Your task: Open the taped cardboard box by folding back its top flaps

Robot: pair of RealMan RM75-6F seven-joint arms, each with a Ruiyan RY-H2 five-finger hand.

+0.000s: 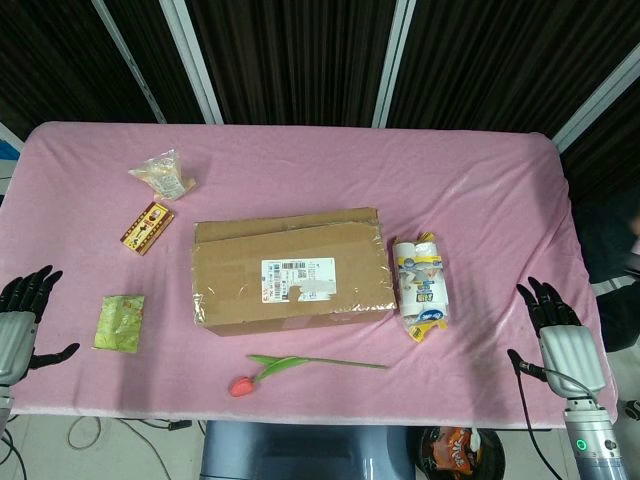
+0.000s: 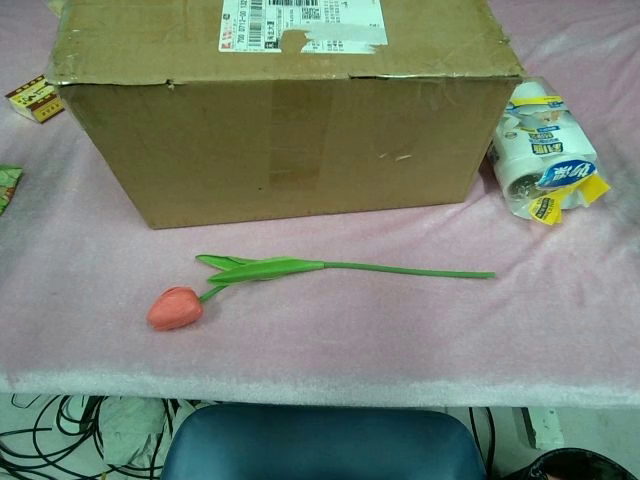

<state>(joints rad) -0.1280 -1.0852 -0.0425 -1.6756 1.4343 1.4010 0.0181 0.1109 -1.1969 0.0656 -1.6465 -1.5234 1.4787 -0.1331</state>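
Here the cardboard box (image 1: 290, 277) sits in the middle of the pink table (image 1: 480, 200), its top flaps closed flat under clear tape, a white shipping label (image 1: 298, 278) on top near the front edge. The left hand (image 1: 22, 320) hangs at the table's left edge, fingers spread and holding nothing, well apart from the box. The right hand (image 1: 560, 335) hovers at the right edge, back of the hand facing up, fingers extended and apart, also holding nothing. Just right of the box lies a pack of tissue rolls (image 1: 420, 285), close to its side but whether touching cannot be told. In front of the box, a tulip (image 2: 290, 280) lies on its side, red bud to the left, stem pointing right. To the left lie a green packet (image 1: 120, 322), a small red-and-yellow box (image 1: 147, 227) and a clear snack bag (image 1: 162, 175), all apart from the cardboard box.
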